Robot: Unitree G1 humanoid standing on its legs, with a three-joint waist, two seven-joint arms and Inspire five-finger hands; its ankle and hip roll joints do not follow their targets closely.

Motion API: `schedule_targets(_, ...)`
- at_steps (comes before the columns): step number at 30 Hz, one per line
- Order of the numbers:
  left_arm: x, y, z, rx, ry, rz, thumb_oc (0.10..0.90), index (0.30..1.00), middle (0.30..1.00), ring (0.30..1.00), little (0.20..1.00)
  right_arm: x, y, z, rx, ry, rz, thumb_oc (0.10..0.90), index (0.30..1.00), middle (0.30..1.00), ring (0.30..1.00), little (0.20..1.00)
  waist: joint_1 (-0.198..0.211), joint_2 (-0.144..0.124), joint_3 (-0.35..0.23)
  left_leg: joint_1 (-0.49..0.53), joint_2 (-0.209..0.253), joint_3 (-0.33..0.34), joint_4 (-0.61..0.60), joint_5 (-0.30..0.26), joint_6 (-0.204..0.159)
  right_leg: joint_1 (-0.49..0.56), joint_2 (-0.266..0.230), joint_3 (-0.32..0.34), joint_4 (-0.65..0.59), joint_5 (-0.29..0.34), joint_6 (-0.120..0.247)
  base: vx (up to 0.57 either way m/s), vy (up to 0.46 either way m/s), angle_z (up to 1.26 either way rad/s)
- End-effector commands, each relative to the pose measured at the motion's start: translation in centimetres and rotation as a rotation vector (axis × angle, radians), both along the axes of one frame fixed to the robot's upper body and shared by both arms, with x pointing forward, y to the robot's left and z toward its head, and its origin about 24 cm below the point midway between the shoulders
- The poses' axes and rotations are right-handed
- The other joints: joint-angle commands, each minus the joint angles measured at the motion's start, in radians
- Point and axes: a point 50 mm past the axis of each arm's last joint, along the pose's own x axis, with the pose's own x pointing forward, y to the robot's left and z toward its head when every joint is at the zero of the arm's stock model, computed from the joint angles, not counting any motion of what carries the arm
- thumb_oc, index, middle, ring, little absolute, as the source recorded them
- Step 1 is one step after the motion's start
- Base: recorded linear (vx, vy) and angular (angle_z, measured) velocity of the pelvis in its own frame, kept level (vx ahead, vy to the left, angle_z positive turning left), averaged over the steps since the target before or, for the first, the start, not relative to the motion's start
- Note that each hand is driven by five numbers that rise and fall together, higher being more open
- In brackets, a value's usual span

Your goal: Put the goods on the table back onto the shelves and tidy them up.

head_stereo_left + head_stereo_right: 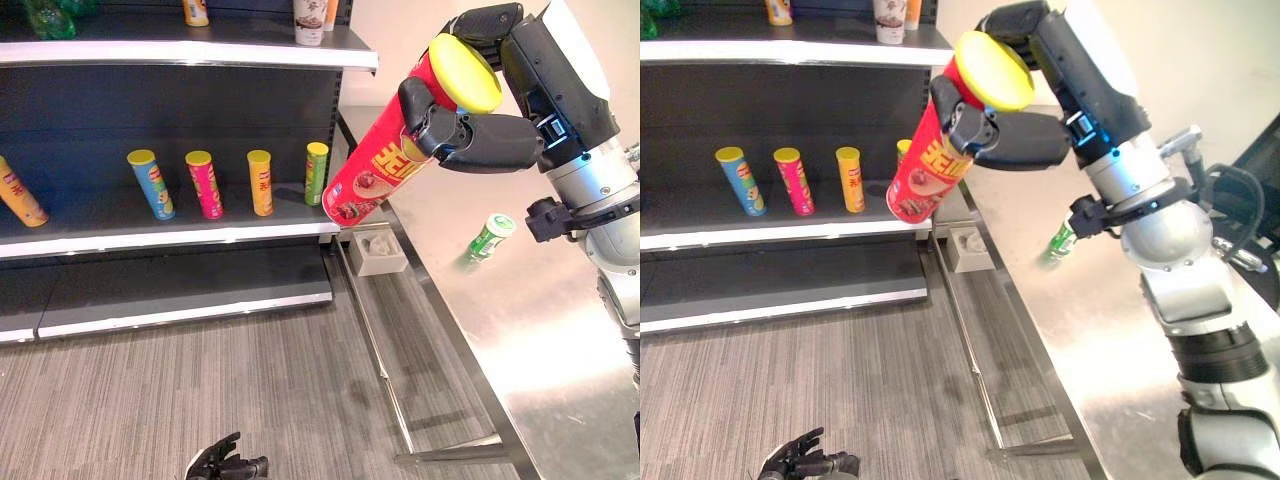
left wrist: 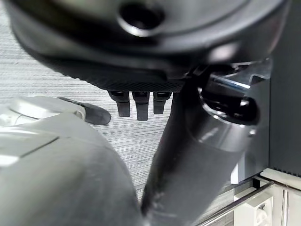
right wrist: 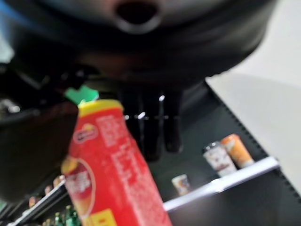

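I have the red crisp tube pinched in my right hand, fingers and thumb curled round its upper half just under the yellow lid; it hangs tilted in the air beside the shelf unit, above the worktop edge; I judge it light, stiff, thin-walled and slick, so a mid-body grip suits; my left hand hangs low, fingers loosely spread; a green tub stands on the worktop.
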Motion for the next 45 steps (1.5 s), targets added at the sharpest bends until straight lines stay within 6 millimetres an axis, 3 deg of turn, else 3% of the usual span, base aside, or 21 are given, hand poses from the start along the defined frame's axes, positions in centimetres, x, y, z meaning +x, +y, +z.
schedule_targets(1,2.3,1.6,1.2,0.053,-0.099,-0.030,0.800,0.900,0.900,0.900,0.900,-1.9,-0.6,3.9,0.042,-0.198,-0.008,0.400,0.300,0.300,0.300,0.300,0.024,-0.015,-0.007,-0.085,0.128,0.070,0.090,0.033,-0.055,0.054,-0.061,-0.039,0.005,-0.048,0.032,-0.14,0.362,0.38)
schedule_targets(3,2.3,1.6,1.3,0.055,-0.104,-0.034,0.800,0.900,0.900,0.900,0.900,-1.9,-0.5,3.6,0.037,-0.190,-0.004,0.400,0.300,0.300,0.300,0.300,0.019,-0.011,-0.003,-0.067,0.172,0.077,0.086,0.042,-0.065,0.063,-0.079,-0.051,0.008,-0.041,0.039,0.01,0.630,1.02)
schedule_targets(4,3.4,1.2,1.8,0.056,-0.142,-0.100,0.800,0.900,0.900,0.900,0.900,-1.7,-1.6,2.0,0.006,-0.135,-0.082,0.400,0.300,0.300,0.300,0.300,-0.033,0.044,-0.045,-0.010,0.198,0.083,0.030,0.019,-0.090,0.054,-0.231,-0.073,0.039,0.044,0.119,0.05,1.256,0.69)
schedule_targets(6,4.0,1.2,2.0,0.075,-0.145,-0.157,0.800,0.900,0.900,0.900,0.900,-1.5,-2.1,0.6,-0.009,-0.099,-0.138,0.400,0.300,0.300,0.300,0.300,-0.036,0.015,-0.053,0.014,0.085,0.082,-0.016,-0.041,-0.025,0.027,-0.361,-0.079,0.114,0.154,0.151,0.04,1.034,0.83)
schedule_targets(9,4.1,1.7,2.2,0.099,-0.146,-0.184,0.800,0.900,0.900,0.900,0.900,-1.1,-1.6,0.3,-0.035,-0.092,-0.143,0.400,0.300,0.300,0.300,0.300,-0.037,-0.001,-0.039,0.027,0.024,0.102,-0.014,-0.059,0.017,-0.015,-0.421,-0.059,0.169,0.246,0.154,-0.02,0.375,1.01)
schedule_targets(11,4.0,3.1,2.6,0.134,-0.138,-0.160,0.800,0.900,0.900,0.900,0.900,-1.0,-1.4,-0.1,-0.048,-0.062,-0.122,0.400,0.300,0.300,0.300,0.300,-0.078,0.006,-0.021,0.030,0.001,0.092,-0.029,-0.044,0.039,-0.104,-0.269,0.139,0.190,0.124,0.103,0.03,0.368,-0.60)
schedule_targets(13,3.8,3.5,2.6,0.140,-0.131,-0.149,0.800,0.900,0.900,0.900,0.900,-1.2,-1.5,-0.1,-0.046,-0.065,-0.121,0.400,0.300,0.300,0.300,0.300,-0.082,0.007,-0.018,0.026,-0.003,0.086,-0.031,-0.036,0.038,-0.128,-0.220,0.186,0.173,0.092,0.096,0.07,0.156,0.30)
schedule_targets(15,2.6,4.0,2.1,0.139,-0.087,-0.086,0.800,0.900,0.900,0.900,0.900,-1.9,-1.1,-0.3,-0.050,-0.073,-0.088,0.400,0.300,0.300,0.300,0.300,-0.090,-0.023,-0.008,0.020,-0.034,0.047,-0.026,-0.027,0.053,-0.128,-0.061,0.273,0.128,0.002,0.050,0.12,0.094,0.49)
schedule_targets(21,2.1,2.9,1.7,0.095,-0.093,-0.050,0.800,0.900,0.900,0.900,0.900,-1.9,0.0,0.2,-0.070,-0.087,-0.036,0.400,0.300,0.300,0.300,0.300,-0.050,-0.046,-0.006,0.014,-0.037,0.036,0.033,-0.055,0.044,-0.060,-0.072,0.208,0.063,0.013,0.053,0.06,-0.062,0.44)
schedule_targets(23,2.8,2.5,1.9,0.073,-0.132,-0.028,0.800,0.900,0.900,0.900,0.900,-2.0,0.5,0.4,-0.087,-0.098,-0.019,0.400,0.300,0.300,0.300,0.300,-0.036,-0.057,0.010,-0.061,-0.019,0.048,0.183,-0.080,0.009,-0.030,-0.074,0.172,0.034,0.008,0.049,-0.02,-0.117,-0.02)
schedule_targets(25,2.8,2.5,1.9,0.073,-0.132,-0.028,0.800,0.900,0.900,0.900,0.900,-2.0,0.5,0.4,-0.087,-0.098,-0.019,0.400,0.300,0.300,0.300,0.300,-0.037,-0.057,0.009,-0.063,-0.019,0.047,0.186,-0.081,0.009,-0.031,-0.073,0.171,0.034,0.008,0.049,-0.02,-0.059,0.26)
schedule_targets(27,3.9,2.2,2.4,0.058,-0.183,-0.012,0.800,0.900,0.900,0.900,0.900,-2.4,1.1,0.8,-0.104,-0.128,0.004,0.400,0.300,0.300,0.300,0.300,-0.019,-0.058,0.050,-0.145,0.003,0.034,0.369,-0.060,-0.039,0.007,-0.067,0.138,0.017,-0.003,0.034,-0.03,-0.068,0.37)
schedule_targets(30,3.9,2.2,2.4,0.058,-0.184,-0.010,0.800,0.900,0.900,0.900,0.900,-2.4,1.1,0.8,-0.105,-0.129,0.005,0.400,0.300,0.300,0.300,0.300,-0.026,-0.056,0.049,-0.157,0.004,0.026,0.384,-0.065,-0.039,0.008,-0.064,0.131,0.015,-0.002,0.034,0.04,0.141,0.10)
schedule_targets(31,3.9,2.9,2.9,0.066,-0.217,0.045,0.800,0.900,0.900,0.900,0.900,-2.5,2.1,0.2,-0.133,-0.115,0.029,0.400,0.300,0.300,0.300,0.300,-0.028,-0.041,0.026,-0.127,0.175,0.013,0.172,-0.005,-0.065,0.016,-0.119,0.136,0.006,-0.004,0.091,0.15,0.414,0.26)
schedule_targets(32,3.7,2.9,2.8,0.067,-0.214,0.046,0.800,0.900,0.900,0.900,0.900,-2.4,2.1,0.1,-0.133,-0.112,0.031,0.400,0.300,0.300,0.300,0.300,-0.022,-0.041,0.022,-0.099,0.181,0.027,0.131,0.013,-0.069,0.017,-0.116,0.143,0.006,-0.006,0.090,0.25,0.932,0.30)
schedule_targets(33,3.6,3.0,2.8,0.078,-0.208,0.038,0.800,0.900,0.900,0.900,0.900,-2.5,1.3,-0.6,-0.139,-0.091,-0.016,0.400,0.300,0.300,0.300,0.300,-0.042,-0.009,-0.009,-0.082,0.187,0.033,0.032,0.039,-0.082,0.019,-0.195,0.148,0.019,0.016,0.135,0.14,0.748,0.10)
schedule_targets(35,3.9,3.1,2.9,0.096,-0.201,-0.005,0.800,0.900,0.900,0.900,0.900,-2.7,0.2,-1.7,-0.138,-0.053,-0.071,0.400,0.300,0.300,0.300,0.300,-0.055,-0.008,-0.019,-0.066,0.126,0.057,0.036,0.001,-0.047,-0.012,-0.293,0.145,0.114,0.101,0.151,0.07,0.811,-0.05)
schedule_targets(36,4.0,3.1,3.0,0.124,-0.184,-0.088,0.800,0.900,0.900,0.900,0.900,-2.4,0.2,-2.1,-0.142,-0.051,-0.095,0.400,0.300,0.300,0.300,0.300,-0.055,-0.003,-0.005,-0.046,0.045,0.076,0.050,-0.033,0.015,-0.063,-0.370,0.143,0.219,0.204,0.126,0.00,0.493,0.25)
schedule_targets(38,3.9,3.5,3.1,0.140,-0.173,-0.108,0.800,0.900,0.900,0.900,0.900,-2.2,0.7,-2.2,-0.129,-0.051,-0.078,0.400,0.300,0.300,0.300,0.300,-0.061,0.013,0.008,-0.027,0.014,0.089,0.041,-0.034,0.040,-0.096,-0.383,0.138,0.290,0.204,0.111,-0.01,0.487,-0.01)
schedule_targets(42,3.1,4.3,3.2,0.147,-0.153,-0.096,0.800,0.900,0.900,0.900,0.900,-1.8,0.6,-2.8,-0.130,-0.022,-0.083,0.400,0.300,0.300,0.300,0.300,-0.081,0.049,0.022,0.030,-0.042,0.111,-0.021,-0.017,0.076,-0.160,-0.266,0.075,0.425,0.067,0.062,0.06,0.411,-0.09)
schedule_targets(45,1.8,4.5,2.8,0.132,-0.126,-0.045,0.800,0.900,0.900,0.900,0.900,-1.6,0.9,-3.0,-0.136,-0.003,-0.063,0.400,0.300,0.300,0.300,0.300,-0.077,0.049,0.033,0.053,-0.083,0.122,-0.028,-0.021,0.087,-0.172,-0.139,0.009,0.386,-0.023,0.027,0.08,0.205,-0.02)
